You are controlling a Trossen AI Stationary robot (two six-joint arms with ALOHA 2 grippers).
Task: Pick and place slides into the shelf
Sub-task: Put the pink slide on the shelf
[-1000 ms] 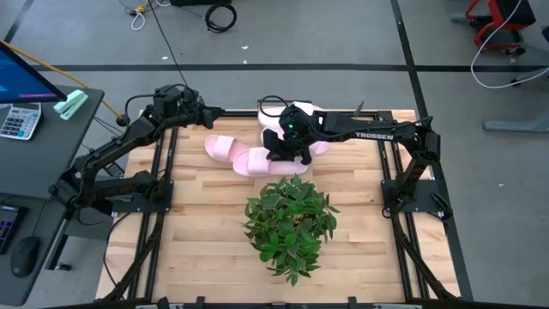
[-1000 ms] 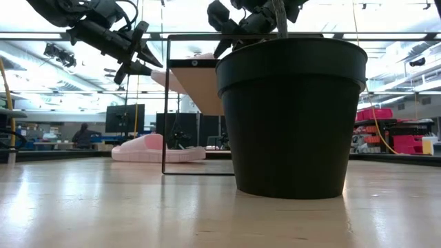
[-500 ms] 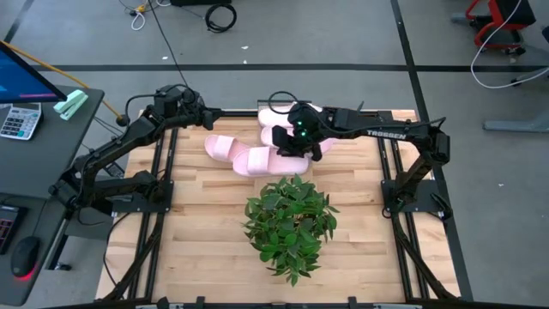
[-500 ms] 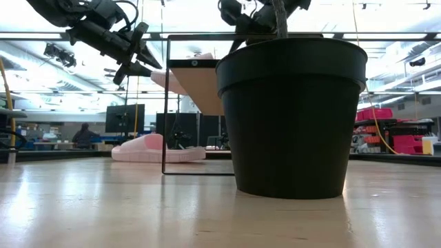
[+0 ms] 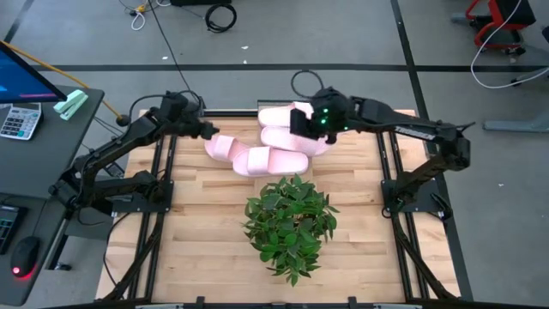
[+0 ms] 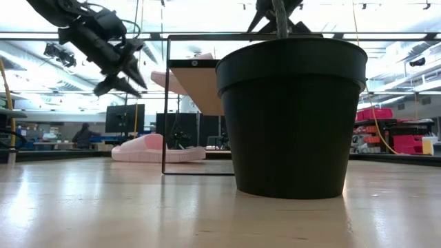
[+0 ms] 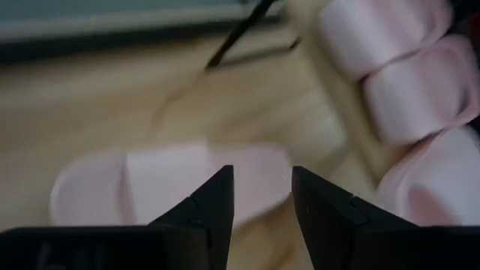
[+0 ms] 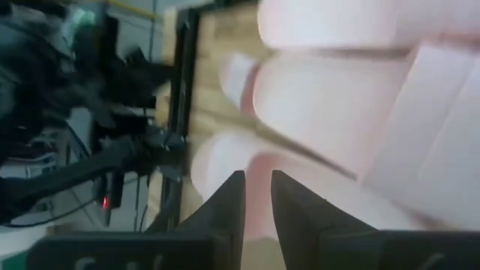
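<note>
Slide (image 7: pixel 165 184) beneath open left jaws.

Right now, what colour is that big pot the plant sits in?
Black. The pot shows best in the low view, where it fills the middle of the picture.

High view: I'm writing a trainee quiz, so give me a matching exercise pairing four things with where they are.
1 left gripper
2 right gripper
3 potted plant
4 calculator

a on the side desk
b over the slides at the far edge
c near half of the table
d by the leftmost slide

Pairs: 1-d, 2-b, 3-c, 4-a
</note>
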